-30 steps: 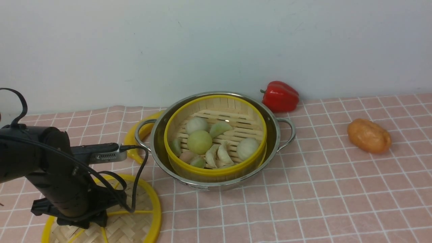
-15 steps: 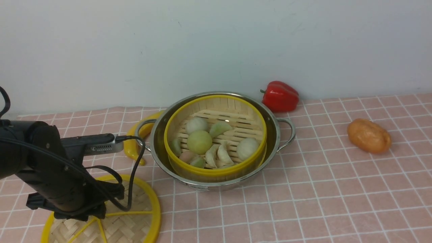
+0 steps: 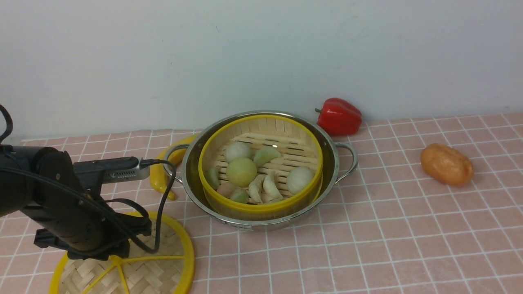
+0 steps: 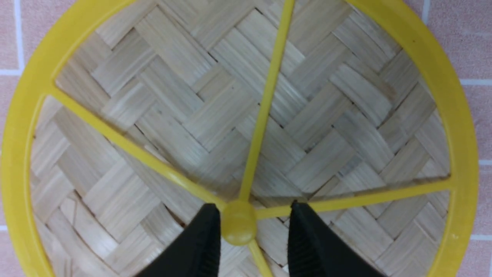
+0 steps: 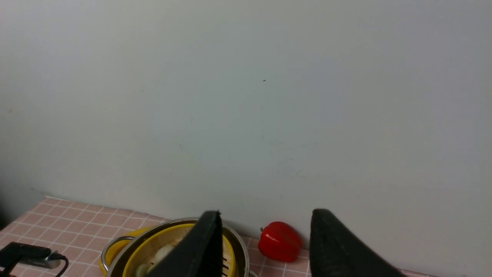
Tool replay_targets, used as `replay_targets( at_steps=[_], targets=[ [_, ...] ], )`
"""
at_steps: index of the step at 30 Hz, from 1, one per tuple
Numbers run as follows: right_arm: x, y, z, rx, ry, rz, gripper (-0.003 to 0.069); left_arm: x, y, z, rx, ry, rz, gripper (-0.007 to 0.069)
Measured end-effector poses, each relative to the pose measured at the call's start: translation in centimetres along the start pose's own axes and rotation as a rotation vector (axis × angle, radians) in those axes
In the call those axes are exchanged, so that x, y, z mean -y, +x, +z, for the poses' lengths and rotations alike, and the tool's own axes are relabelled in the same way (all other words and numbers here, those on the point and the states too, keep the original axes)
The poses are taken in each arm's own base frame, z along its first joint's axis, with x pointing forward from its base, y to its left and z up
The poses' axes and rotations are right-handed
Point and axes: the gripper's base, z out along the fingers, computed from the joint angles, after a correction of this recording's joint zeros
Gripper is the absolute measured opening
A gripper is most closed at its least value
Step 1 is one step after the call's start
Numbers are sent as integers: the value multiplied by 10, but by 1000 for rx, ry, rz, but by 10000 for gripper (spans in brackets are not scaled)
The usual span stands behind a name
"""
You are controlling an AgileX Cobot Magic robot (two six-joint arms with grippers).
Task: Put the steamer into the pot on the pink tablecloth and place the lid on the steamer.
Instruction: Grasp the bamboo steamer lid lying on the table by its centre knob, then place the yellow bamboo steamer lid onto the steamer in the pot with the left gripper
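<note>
Left wrist view, K: what sits under the left gripper (image 4: 253, 209)?

M: The lid (image 4: 307, 115), flat on the pink tablecloth (image 4: 476, 38), woven face up. Black fingers (image 4: 200, 246) stand apart, one either side of the yellow centre knob (image 4: 238, 227). One finger is right against the knob. The other shows a gap, with a spoke running under it. Not clamped.

K: Front view, where is the lid relative to the pot (image 3: 335, 163)?

M: Near left corner of the cloth, close to the pot. I cannot tell whether they touch. The left arm covers the lid's back left part. The pot stands on the cloth mid-table, both loop handles showing. The steamer (image 3: 261, 204) is seated inside it, yellow rim level and uncovered. Buns and dumplings (image 3: 242, 171) lie on its slatted floor.

K: Other items?

M: A banana (image 3: 161, 183) curves behind the pot's left handle. A red pepper (image 3: 339, 116) is by the wall, just right of the pot. An orange lump (image 3: 447, 164), potato-shaped, is well to the right.

K: Right gripper (image 5: 267, 211)?

M: Out of the front view. Its own wrist view shows both fingers spread wide, nothing between them, raised and facing the wall with pot and pepper below.
</note>
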Motion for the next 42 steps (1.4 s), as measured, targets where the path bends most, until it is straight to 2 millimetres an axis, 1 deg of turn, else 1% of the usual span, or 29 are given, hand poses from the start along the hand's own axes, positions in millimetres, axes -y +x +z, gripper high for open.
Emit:
replay_targets(
  at_steps=[8, 10, 15, 20, 25, 26, 28, 35, 39, 40, 42],
  targets=[
    [-1, 0, 0, -3, -12, 6, 325, -1, 0, 0, 1, -7, 8, 243],
    [-2, 0, 0, -5, -20, 10, 325, -1, 0, 3, -7, -8, 8, 243],
    [-2, 1, 0, -6, -23, 11, 325, 0, -1, 17, -31, -12, 13, 243],
    [-2, 1, 0, -6, -23, 11, 325, 0, -2, 18, -21, -10, 13, 242],
    [-2, 1, 0, -6, -23, 11, 325, 0, -1, 18, -31, -12, 11, 190],
    [-2, 1, 0, -6, -23, 11, 325, 0, -1, 18, -35, -14, 12, 154],
    [-2, 1, 0, -6, -23, 11, 325, 0, -1, 18, -36, -15, 13, 122],
    [-2, 1, 0, -6, -23, 11, 325, 0, -1, 18, -36, -15, 11, 123],
    [-2, 1, 0, -6, -23, 11, 325, -1, -3, 7, -57, -29, 20, 123],
    [-2, 1, 0, -6, -23, 11, 325, -1, -6, -1, -55, -35, 24, 123],
    [-2, 1, 0, -6, -23, 11, 325, -2, -17, -24, -37, -61, 42, 123]
  ],
)
